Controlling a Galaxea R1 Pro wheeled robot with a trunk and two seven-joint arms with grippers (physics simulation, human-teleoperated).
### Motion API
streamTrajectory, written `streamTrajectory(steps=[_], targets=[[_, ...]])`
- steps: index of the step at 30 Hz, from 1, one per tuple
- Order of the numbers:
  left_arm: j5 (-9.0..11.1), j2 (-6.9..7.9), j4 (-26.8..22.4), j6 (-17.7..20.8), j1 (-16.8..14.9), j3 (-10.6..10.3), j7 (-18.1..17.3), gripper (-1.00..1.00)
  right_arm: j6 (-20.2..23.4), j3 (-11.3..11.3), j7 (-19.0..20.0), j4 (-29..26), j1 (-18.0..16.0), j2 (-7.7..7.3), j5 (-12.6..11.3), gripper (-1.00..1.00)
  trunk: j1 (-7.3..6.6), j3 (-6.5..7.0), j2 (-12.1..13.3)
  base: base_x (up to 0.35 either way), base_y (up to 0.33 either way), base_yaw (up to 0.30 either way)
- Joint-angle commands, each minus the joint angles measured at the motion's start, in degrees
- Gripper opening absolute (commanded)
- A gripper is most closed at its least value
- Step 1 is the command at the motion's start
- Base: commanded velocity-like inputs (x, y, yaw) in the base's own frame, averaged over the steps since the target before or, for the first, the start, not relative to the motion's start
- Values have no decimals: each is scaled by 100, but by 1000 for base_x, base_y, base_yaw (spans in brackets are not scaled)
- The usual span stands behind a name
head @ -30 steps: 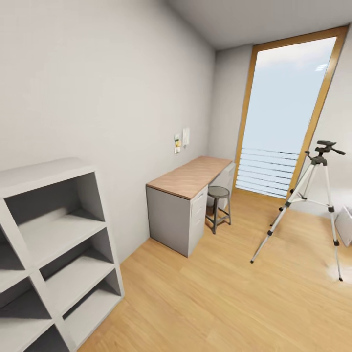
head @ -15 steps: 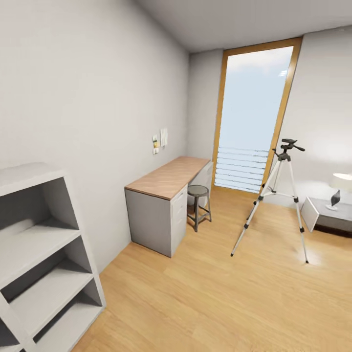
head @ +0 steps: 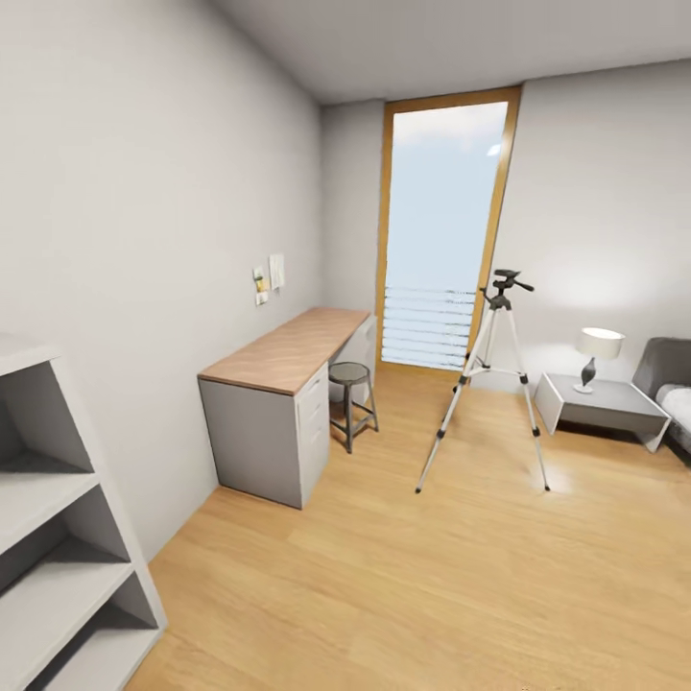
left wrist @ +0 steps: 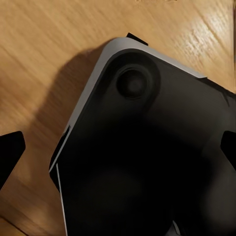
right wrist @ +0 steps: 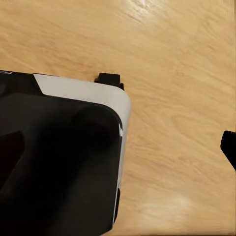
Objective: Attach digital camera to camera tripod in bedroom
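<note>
Head view, room: the bedroom, one tall wood-framed window [head: 443, 230] in the far wall, light wood floor [head: 432, 576].
Head view, tripod: one camera tripod [head: 488, 379] stands on three silver legs in front of the window, black head on top, between the stool and the bedside table.
Head view, furniture: one wood-topped desk [head: 283, 384] along the wall, one round stool [head: 350, 401] beside it, one grey shelf unit [head: 58, 537], one low table [head: 600, 405] bearing one lamp [head: 595, 353].
Left wrist view: one black fingertip of the left gripper [left wrist: 10, 152] at each picture edge, set wide apart, nothing between them; robot base [left wrist: 142, 157] over the floor.
Right wrist view: one dark fingertip of the right gripper [right wrist: 229, 146] at the edge; how far it is parted cannot be told.
</note>
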Motion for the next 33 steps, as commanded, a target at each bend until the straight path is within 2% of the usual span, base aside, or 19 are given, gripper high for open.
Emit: streamTrajectory(steps=[1, 20, 27, 33], targets=[[4, -1, -14, -5, 4, 10, 5, 100, 4, 48, 24, 9, -6, 0, -62, 100, 0, -5, -4, 0, 0, -293], [0, -3, -12, -7, 5, 10, -1, 100, -32, 84, 29, -1, 0, 3, -37, 100, 0, -5, -4, 0, 0, -291], [-7, -6, -16, -13, 5, 3, -11, 100, -39, 92, 31, -1, 0, -2, -24, 100, 0, -5, -4, -18, 19, -108], [-9, -11, -12, -15, 5, 1, -13, 100, -42, 105, 31, -1, 0, -11, -14, 100, 0, -5, -4, -159, 172, -20]])
